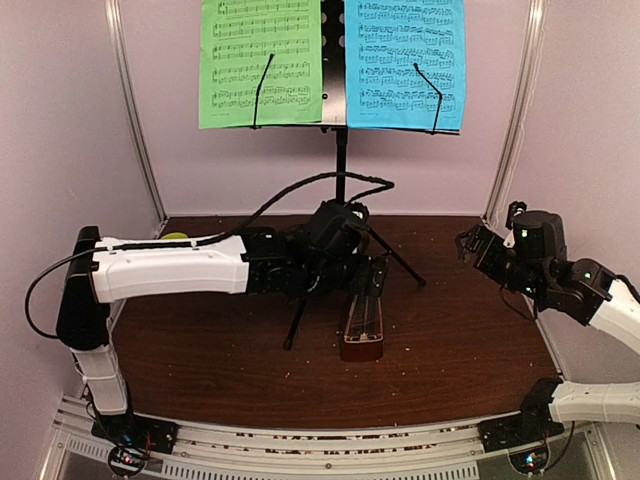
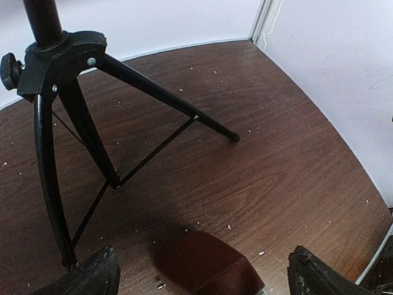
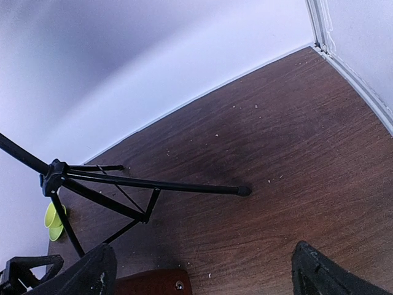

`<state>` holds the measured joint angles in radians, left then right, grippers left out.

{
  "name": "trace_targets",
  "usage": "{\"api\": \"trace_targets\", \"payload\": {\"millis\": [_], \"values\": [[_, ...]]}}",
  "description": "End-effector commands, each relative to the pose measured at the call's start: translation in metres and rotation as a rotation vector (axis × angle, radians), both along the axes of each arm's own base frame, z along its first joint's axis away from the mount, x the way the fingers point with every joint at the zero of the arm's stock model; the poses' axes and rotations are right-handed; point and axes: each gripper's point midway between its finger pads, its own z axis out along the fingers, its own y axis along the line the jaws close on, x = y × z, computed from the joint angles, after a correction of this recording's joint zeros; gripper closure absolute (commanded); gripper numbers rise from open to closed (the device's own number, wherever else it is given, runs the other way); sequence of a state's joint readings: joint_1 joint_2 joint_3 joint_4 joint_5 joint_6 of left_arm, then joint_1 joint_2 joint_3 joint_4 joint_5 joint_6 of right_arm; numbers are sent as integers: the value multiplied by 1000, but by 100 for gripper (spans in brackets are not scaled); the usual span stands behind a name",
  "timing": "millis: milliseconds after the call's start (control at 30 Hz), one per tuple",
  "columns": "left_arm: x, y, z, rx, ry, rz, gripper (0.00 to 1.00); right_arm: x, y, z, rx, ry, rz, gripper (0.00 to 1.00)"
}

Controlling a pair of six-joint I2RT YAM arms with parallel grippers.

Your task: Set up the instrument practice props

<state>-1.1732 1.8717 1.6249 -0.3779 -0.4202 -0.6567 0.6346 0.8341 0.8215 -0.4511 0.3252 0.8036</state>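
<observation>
The metronome point(image 1: 362, 335) stands on the counter point(image 1: 460, 340) just beneath the left jaws, spread wide and empty, with a leg of the music stand point(image 1: 341, 160) (green sheet point(image 1: 250, 50) and blue sheet point(image 1: 400, 50) up on its desk) close beside one jaw. The right jaws, also released and empty, hang well apart from both. An off-centre descent could topple the metronome or snag that leg and shake the sheets loose.
</observation>
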Motion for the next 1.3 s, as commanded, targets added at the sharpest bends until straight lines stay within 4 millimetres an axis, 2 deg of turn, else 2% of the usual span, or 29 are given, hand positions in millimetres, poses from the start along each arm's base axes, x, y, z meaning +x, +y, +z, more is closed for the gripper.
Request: {"api": "trace_targets", "payload": {"millis": [0, 400, 700, 900, 1000, 1133, 1267], "values": [[11, 3, -4, -2, 19, 109, 2, -2, -5, -5, -31, 12, 7, 0], [26, -1, -23, 59, 49, 218, 3, 0, 0, -13, -33, 41, 42, 0], [24, -11, -45, 99, 114, 205, 5, 2, -1, -19, -36, 55, 41, 0], [20, -13, -52, 111, 136, 182, 6, 3, 3, -24, -28, 65, 54, 0], [16, -12, -65, 138, 167, 173, 11, 4, 4, -27, -25, 71, 59, 0], [16, 2, -75, 173, 193, 177, 28, 5, 11, -29, -21, 77, 93, 0], [14, 8, -59, 150, 149, 140, 38, 4, 17, -30, -7, 63, 129, 0]]}}
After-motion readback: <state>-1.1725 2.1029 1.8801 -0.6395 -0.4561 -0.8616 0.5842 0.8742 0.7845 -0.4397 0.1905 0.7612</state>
